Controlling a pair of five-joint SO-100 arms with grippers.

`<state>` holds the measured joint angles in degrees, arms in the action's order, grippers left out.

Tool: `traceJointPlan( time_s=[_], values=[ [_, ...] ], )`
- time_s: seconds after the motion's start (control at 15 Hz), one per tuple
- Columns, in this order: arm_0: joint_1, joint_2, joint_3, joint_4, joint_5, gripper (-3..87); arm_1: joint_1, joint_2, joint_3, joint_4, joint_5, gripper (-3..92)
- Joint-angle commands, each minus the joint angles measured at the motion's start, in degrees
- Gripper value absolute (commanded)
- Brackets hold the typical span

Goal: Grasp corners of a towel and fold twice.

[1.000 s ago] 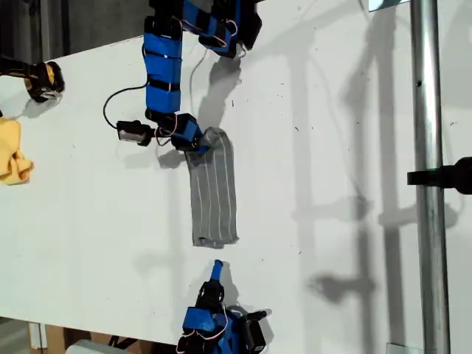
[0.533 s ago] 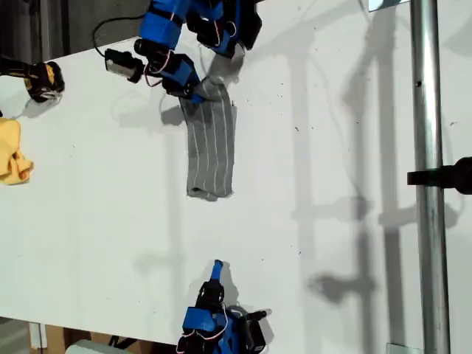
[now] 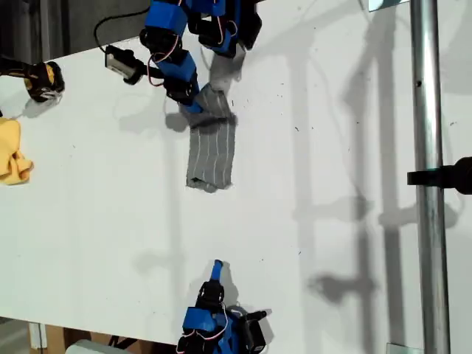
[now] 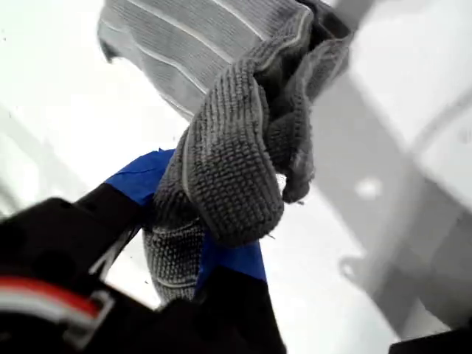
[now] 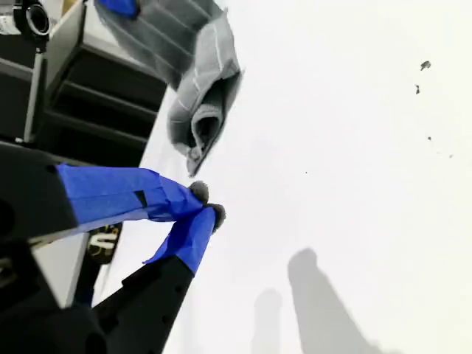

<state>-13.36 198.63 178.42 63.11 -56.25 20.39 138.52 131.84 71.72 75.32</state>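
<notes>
My first gripper [image 4: 214,236] is clenched on 1 bunched end of the grey striped towel [image 3: 210,147], which trails from it across the white table [image 3: 332,184]. My second gripper [image 5: 203,210], fingertips pressed together and holding nothing, sits well apart from the towel.

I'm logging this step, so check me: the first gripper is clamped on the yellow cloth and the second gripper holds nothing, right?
Not quite. My first gripper is clamped on the grey striped towel, as the first wrist view shows. The yellow cloth lies untouched at the exterior view's left edge. The rest stands: my second gripper holds nothing.
</notes>
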Motion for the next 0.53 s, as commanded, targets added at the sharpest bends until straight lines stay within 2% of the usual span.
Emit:
traceJointPlan(
  time_s=[0.0,0.47],
  values=[
    [-0.2,0.3,0.0,-0.1,-0.3,-1.2,-0.4,-11.2,-11.6,-6.2,-3.8,-0.2],
    [-0.2,0.3,-0.1,0.1,-0.2,-1.2,-3.3,-44.3,-36.7,-13.7,-7.9,-0.2]
  ],
)
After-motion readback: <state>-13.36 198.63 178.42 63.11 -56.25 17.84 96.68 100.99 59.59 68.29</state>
